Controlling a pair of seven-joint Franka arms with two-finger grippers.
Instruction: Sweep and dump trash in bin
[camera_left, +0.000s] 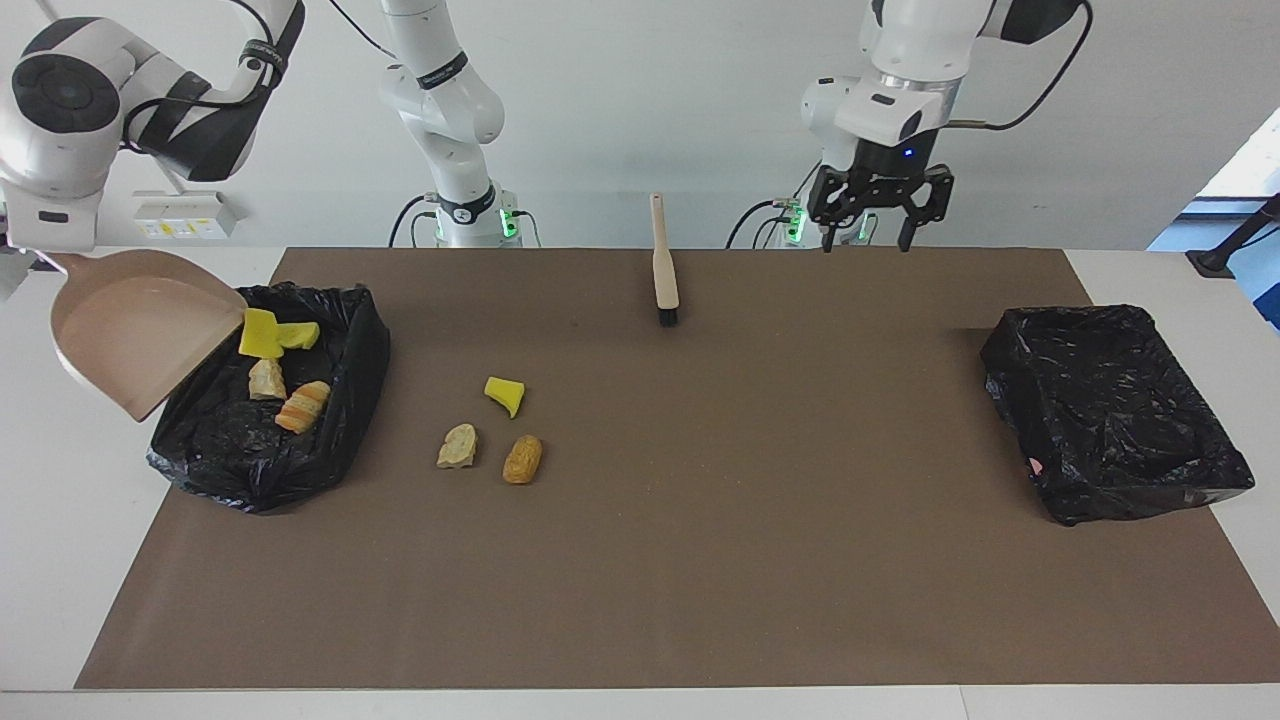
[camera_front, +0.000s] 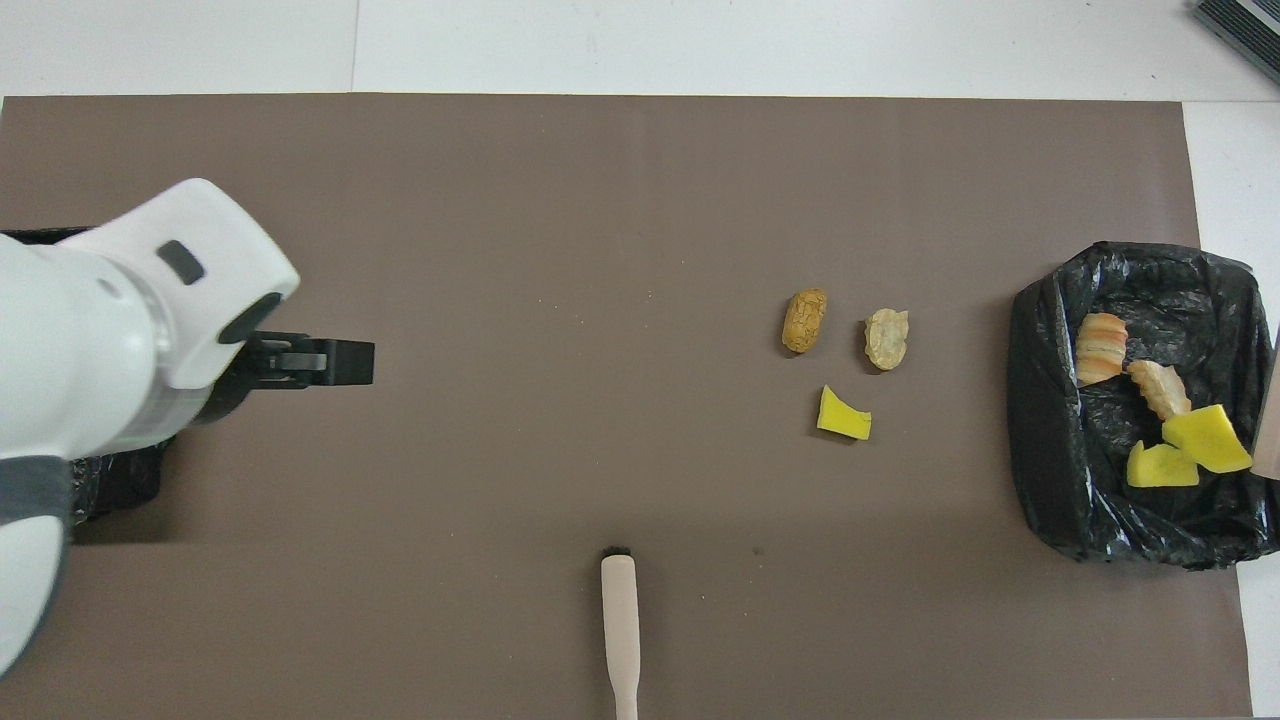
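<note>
The left gripper hangs in the air with its fingers spread wide and nothing between them, over the middle of the brown mat's depth, toward the left arm's end of the table. The right gripper is hidden at the frame edge of the facing view; it is clamped on the handle of the beige dustpan, which is held tilted, its lip over the rim of the black-lined bin at the right arm's end of the table.

Four pieces of trash lie in that bin: two yellow sponge chunks touching each other, a beige lump and an orange-brown bread-like piece. Three more scraps sit on the mat near the bin, toward the table's middle: a yellow sponge chunk, and farther from the robots a beige stone-like lump beside an orange-brown bread roll.

The hand brush lies on the mat near the robots, bristles pointing away from them, well apart from both grippers. A second black-lined bin stands at the left arm's end.
</note>
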